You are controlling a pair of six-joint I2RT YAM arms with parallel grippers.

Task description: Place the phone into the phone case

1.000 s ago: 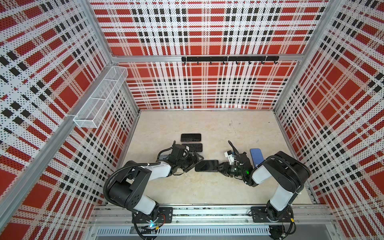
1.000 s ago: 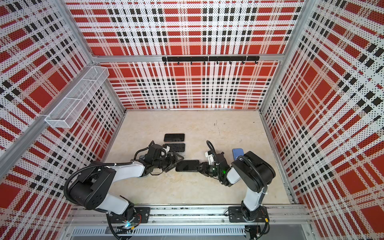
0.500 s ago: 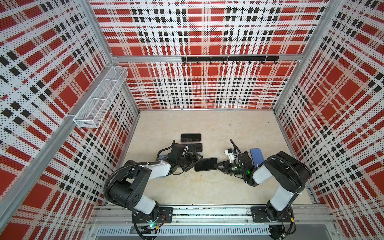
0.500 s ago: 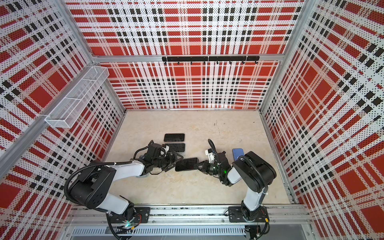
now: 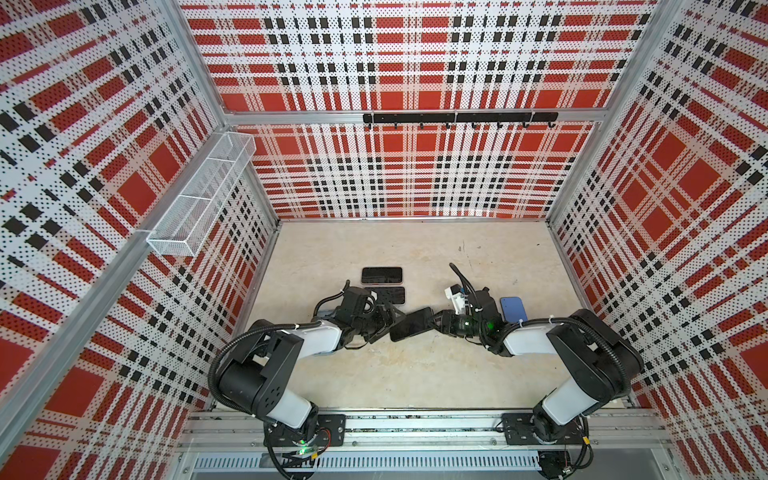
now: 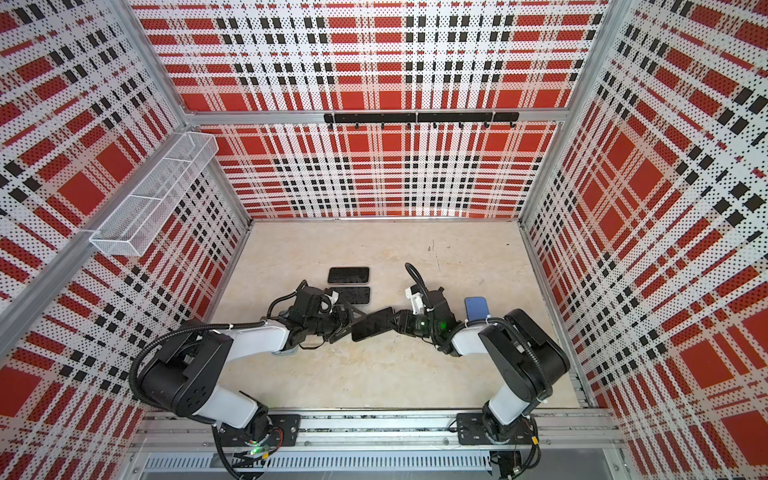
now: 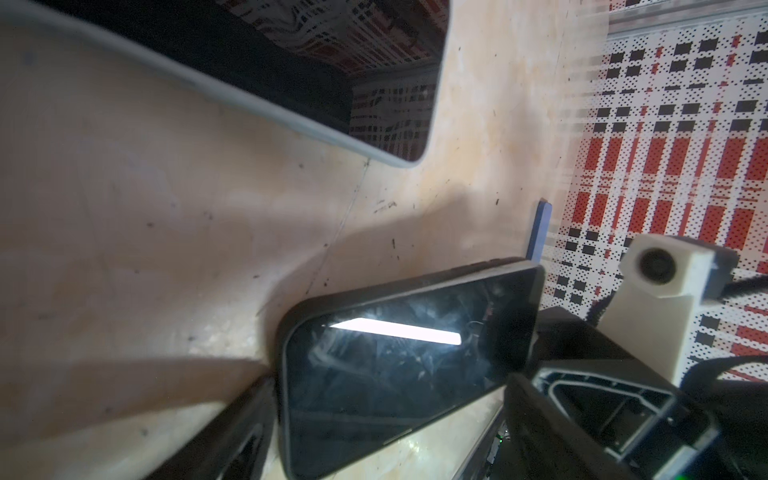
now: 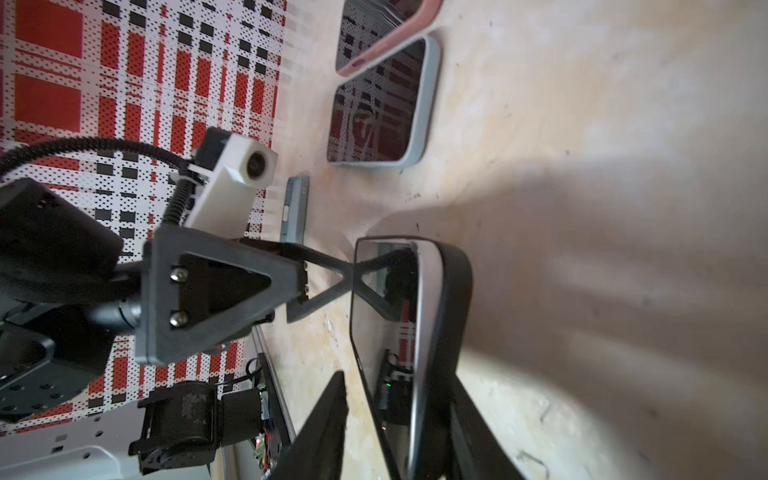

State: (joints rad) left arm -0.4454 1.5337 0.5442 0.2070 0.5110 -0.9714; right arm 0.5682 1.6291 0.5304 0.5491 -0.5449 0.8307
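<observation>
Though seemingly past slipping the phone (image 5: 411,325) into the black phone case (image 8: 459,291), not finished yet: looks unseated along one long edge, so likely needs pressing home. Found tilted over the table (image 5: 415,374), flanked at 9 o'clock by wide-spread, empty fingers of the left gripper (image 5: 390,326) and straddled at 3 o'clock by fingers of the right gripper (image 5: 436,322); firm or slack, cannot tell.

Three sides are closed by perforated panels (image 5: 415,178) printed in red/black/white plaid, framed w/ alu. profiles (image 5: 291,118). The floor (image 5: 374,374) is beige, stone-look, marked by dark scuffs. A white mesh basket (image 5: 199,199) is hung on the left wall; a black hook rail (image 5: 457,117) is fixed across the back.
</observation>
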